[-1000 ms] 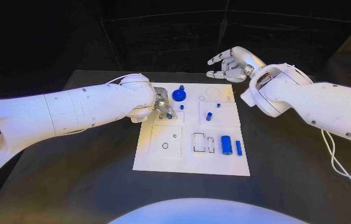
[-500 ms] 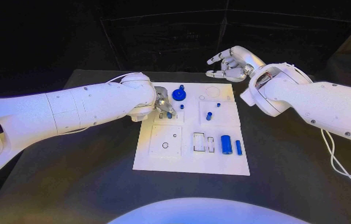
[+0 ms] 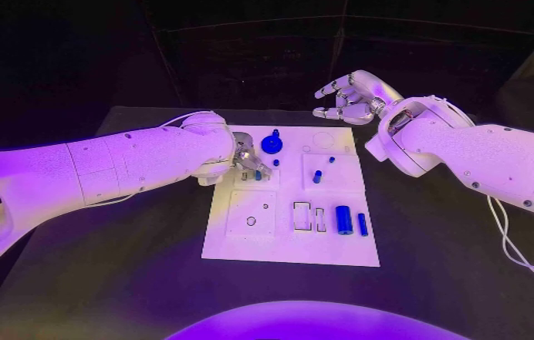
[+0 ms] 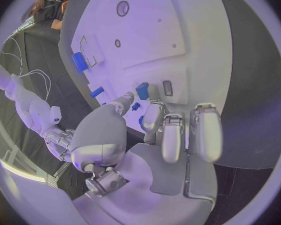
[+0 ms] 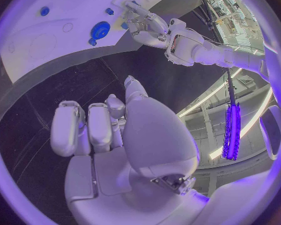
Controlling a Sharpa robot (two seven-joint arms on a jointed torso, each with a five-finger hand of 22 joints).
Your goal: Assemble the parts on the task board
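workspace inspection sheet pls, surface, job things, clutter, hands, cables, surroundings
surface: black table, with the white board in the middle.
job's things: blue gear at the board's far edge; two small blue pegs mid-board; a blue cylinder and a thin blue bar side by side near the right edge; empty slots beside them.
clutter: nothing seen.
robot hands: left robot hand is low over the board's far left part, fingertips at a small blue part; whether it grips it cannot be told. Right robot hand is raised beyond the board's far right corner, fingers apart, holding nothing.
cables: a white cable hangs from the right arm.
surroundings: dark backdrop.
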